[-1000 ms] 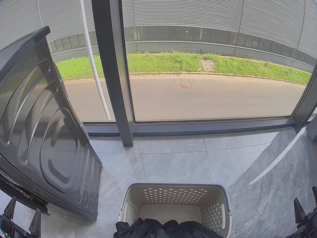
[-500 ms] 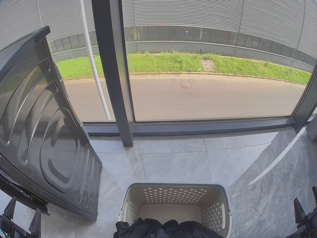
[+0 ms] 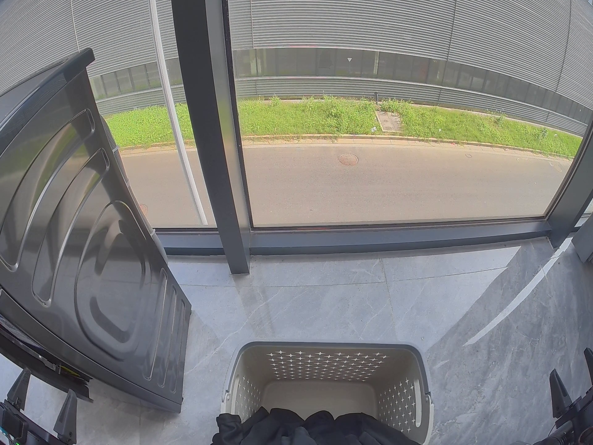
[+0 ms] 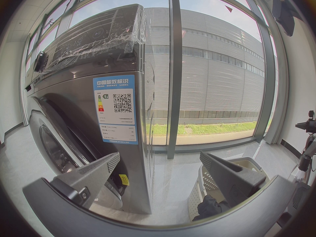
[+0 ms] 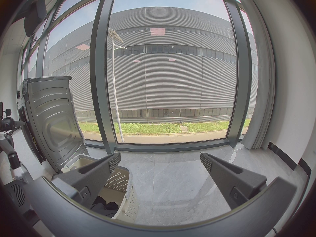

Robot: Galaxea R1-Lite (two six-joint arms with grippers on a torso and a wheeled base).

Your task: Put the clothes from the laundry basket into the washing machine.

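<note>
Nothing moved | clothes in laundry basket | apart from spread fingers

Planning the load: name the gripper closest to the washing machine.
The left gripper, right beside the washing machine; the right gripper sits beyond the laundry basket.

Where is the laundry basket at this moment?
In the head view the laundry basket sits low and centre on the floor, just right of the washing machine, with dark clothes inside.
</note>
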